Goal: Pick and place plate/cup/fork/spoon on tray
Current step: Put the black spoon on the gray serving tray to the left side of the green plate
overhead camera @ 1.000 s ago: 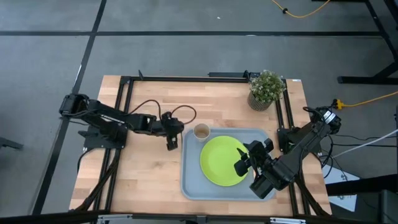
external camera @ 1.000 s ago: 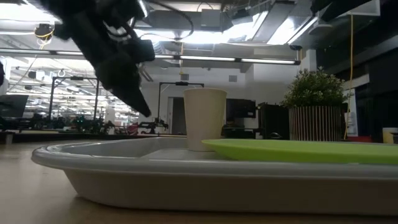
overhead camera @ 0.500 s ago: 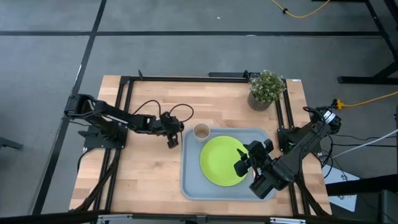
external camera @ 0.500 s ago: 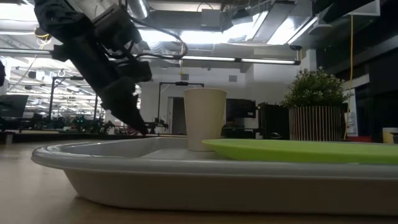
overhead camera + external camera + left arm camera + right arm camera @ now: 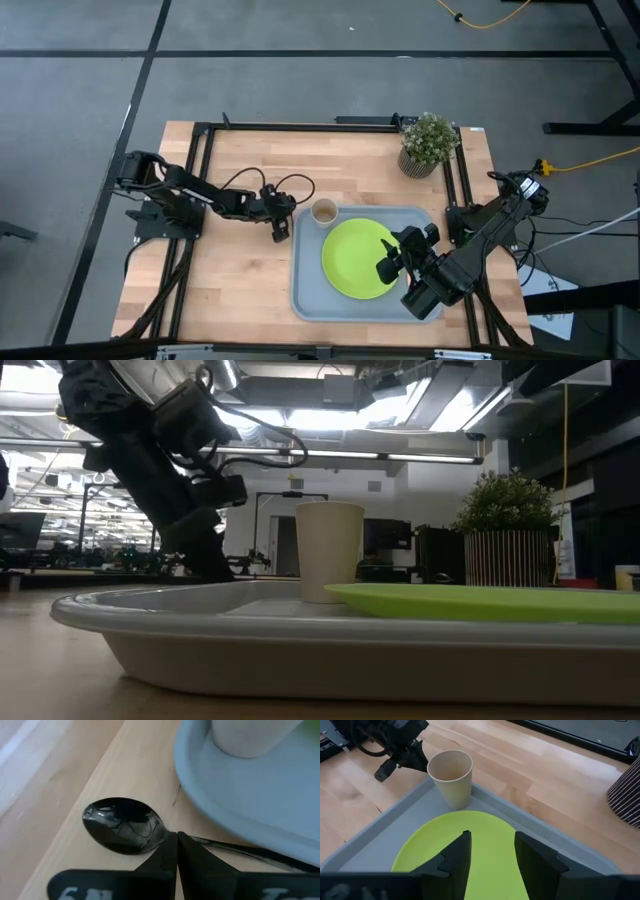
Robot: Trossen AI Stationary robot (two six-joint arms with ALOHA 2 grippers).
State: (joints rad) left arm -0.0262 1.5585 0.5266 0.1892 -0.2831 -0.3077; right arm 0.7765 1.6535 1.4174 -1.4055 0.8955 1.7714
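Note:
The dark spoon point(image 5: 122, 825) lies on the wood just left of the grey-blue tray point(image 5: 305, 285), its thin handle point(image 5: 250, 852) running along the tray's rim point(image 5: 235, 810). My left gripper point(image 5: 278, 226) is shut, its tips point(image 5: 176, 845) down at the spoon's neck; in the low view point(image 5: 205, 555) the tray rim hides them. The lime-green plate point(image 5: 360, 258) and the tan cup point(image 5: 324, 211) stand in the tray. My right gripper point(image 5: 393, 262) is open and empty above the plate point(image 5: 465, 845). The fork is out of view. My left gripper's shut fingertips point(image 5: 167, 852) sit over the spoon's neck point(image 5: 167, 834), between bowl and handle, coming from above and pointing down. The spoon lies flat on the table. Whether the tips touch the neck or stand just above it, I cannot tell.
A potted plant point(image 5: 428, 143) stands at the table's far right corner. The cup point(image 5: 451, 777) is close to the left gripper, just inside the tray's far left corner. Bare wood lies left of and in front of the left gripper.
My left gripper has gone down toward the table beside the tray's left rim, staying shut, until its tips dropped behind the rim in the low view. The right arm, plate and cup have kept still.

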